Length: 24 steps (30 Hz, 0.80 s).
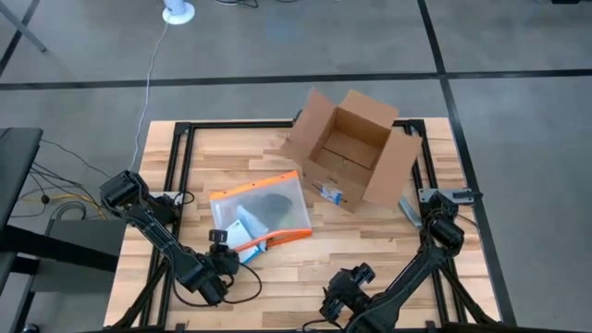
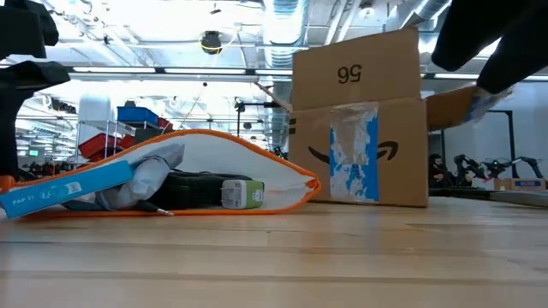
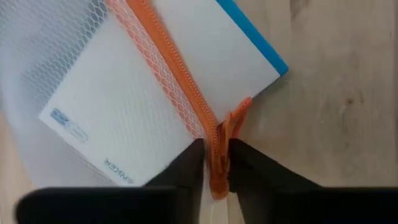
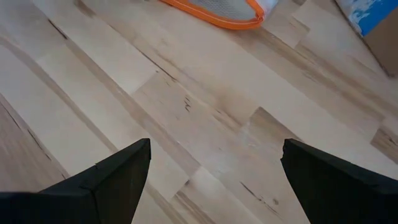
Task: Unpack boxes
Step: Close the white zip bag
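The brown cardboard box (image 1: 347,148) stands open on the far right part of the table, flaps spread; the low view shows its blue-and-white tape (image 2: 354,154). A clear pouch with an orange edge (image 1: 261,213) lies flat left of it, holding a white carton with a blue edge (image 3: 155,81) and dark items. My left gripper (image 1: 239,254) is at the pouch's near corner, shut on its orange edge. My right gripper (image 1: 331,303) hovers open over bare wood near the table's near edge, with nothing between its fingers (image 4: 118,180). My left gripper pinches the pouch's orange zipper edge (image 3: 217,146) between its two fingers, at the pouch's near corner beside the white carton. The fingers reach in from the table's near left side, along the zipper. The pouch lies on the table.
The table's black frame (image 1: 277,124) runs along the far edge close behind the box. Bare wood (image 1: 305,264) lies between the pouch and the near edge. Blue-and-white tape is stuck on the box's near side.
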Tool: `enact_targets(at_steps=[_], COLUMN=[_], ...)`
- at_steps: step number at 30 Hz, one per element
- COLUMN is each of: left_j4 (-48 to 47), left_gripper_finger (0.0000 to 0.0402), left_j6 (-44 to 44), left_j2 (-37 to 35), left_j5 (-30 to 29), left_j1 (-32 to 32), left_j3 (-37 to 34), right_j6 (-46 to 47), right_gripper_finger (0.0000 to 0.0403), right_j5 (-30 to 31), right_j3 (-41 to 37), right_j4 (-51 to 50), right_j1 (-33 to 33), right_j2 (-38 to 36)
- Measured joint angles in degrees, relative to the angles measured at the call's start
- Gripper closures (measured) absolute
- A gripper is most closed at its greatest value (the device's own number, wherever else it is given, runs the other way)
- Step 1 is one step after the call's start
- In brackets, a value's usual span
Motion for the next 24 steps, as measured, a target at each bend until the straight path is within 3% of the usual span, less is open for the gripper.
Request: enact_targets(at_steps=[9, 13, 17, 24], left_j4=[-7.1, -9.5, -6.9, 1.1], left_gripper_finger=[0.0245, 0.0239, 0.0239, 0.0239], left_j6=[-1.2, -1.2, 0.2, 0.5], left_j2=[-0.2, -0.2, -0.1, -0.1], left_j5=[6.4, 4.8, 1.7, 1.5], left_j1=[0.0, -0.1, 0.2, 0.4], left_j3=[1.4, 0.9, 0.0, -2.9], right_j6=[0.4, 0.1, 0.1, 0.0], right_gripper_finger=[0.0062, 0.0062, 0.0062, 0.0062], right_j5=[0.0, 0.1, 0.1, 0.1], right_j3=[0.0, 0.0, 0.0, 0.0], right_j4=[-0.1, -0.8, -0.9, -1.5], right_j1=[0.2, 0.1, 0.1, 0.5], right_j2=[0.0, 0.0, 0.0, 0.0])
